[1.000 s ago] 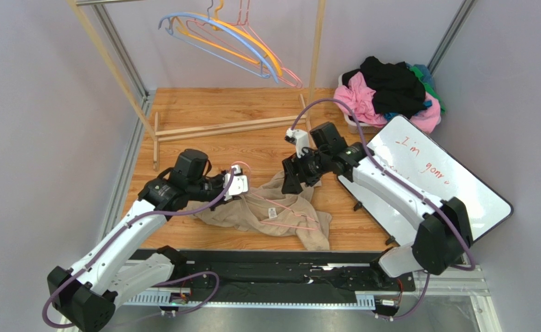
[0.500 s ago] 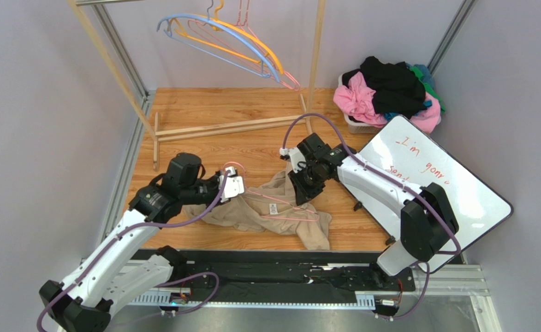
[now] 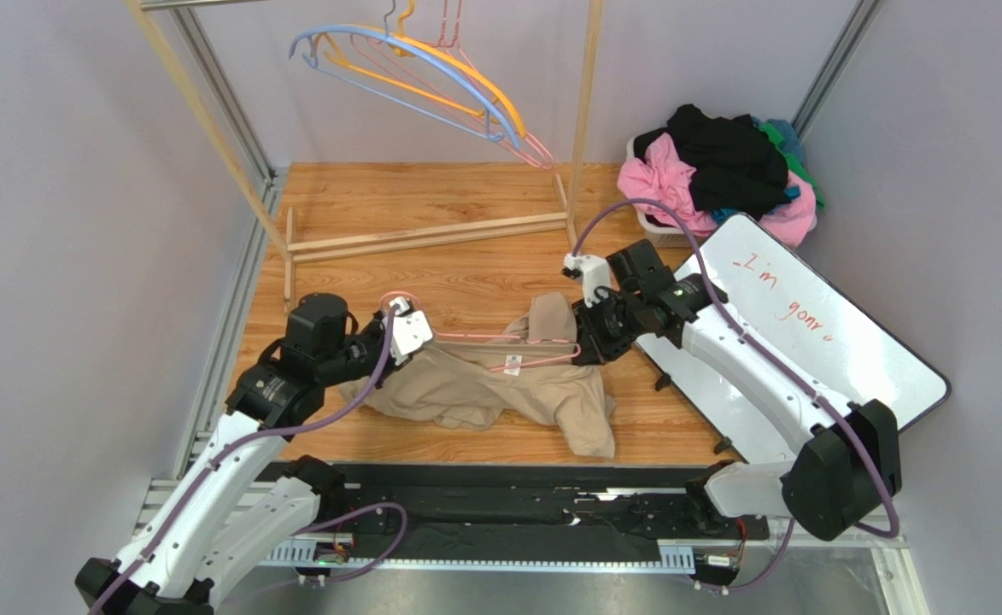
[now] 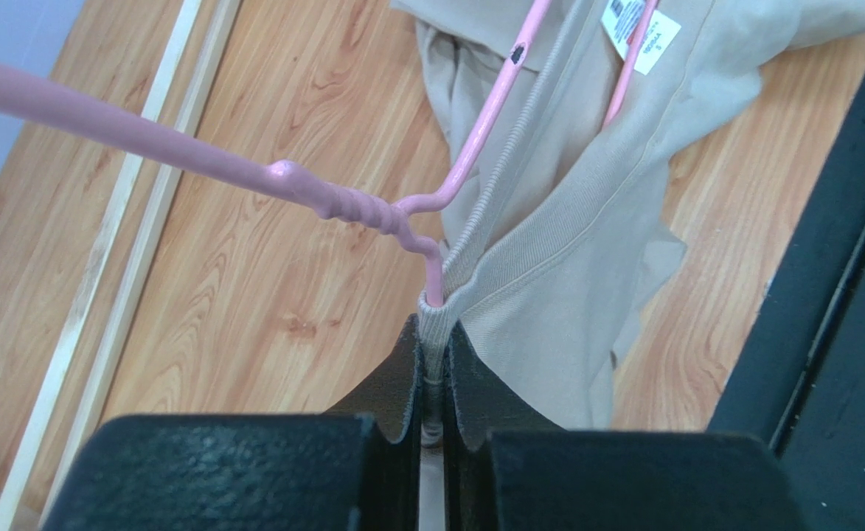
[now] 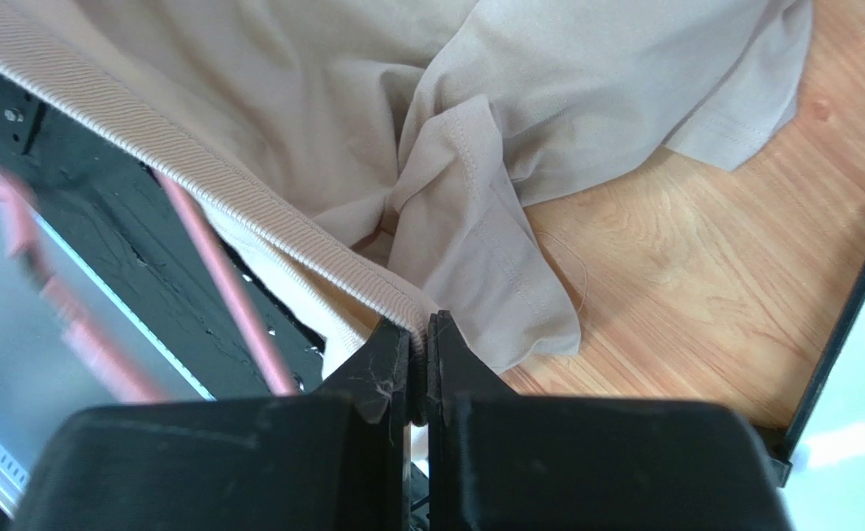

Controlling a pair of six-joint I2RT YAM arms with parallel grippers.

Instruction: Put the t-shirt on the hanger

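Only the left wrist view shows the hanger's (image 4: 342, 205) twisted neck at the ribbed collar, left gripper (image 4: 433, 332) clamped there. The right gripper (image 5: 418, 332) pinches the collar too. The t-shirt (image 3: 493, 385) lies on the table (image 3: 378, 192), stretched left-right, hook toward the left arm.

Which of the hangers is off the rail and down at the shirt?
The thin pink wire hanger, lying low over the table and threaded through the collar of the tan t-shirt. The other hangers, blue, orange and pink, hang from the rail at the back.
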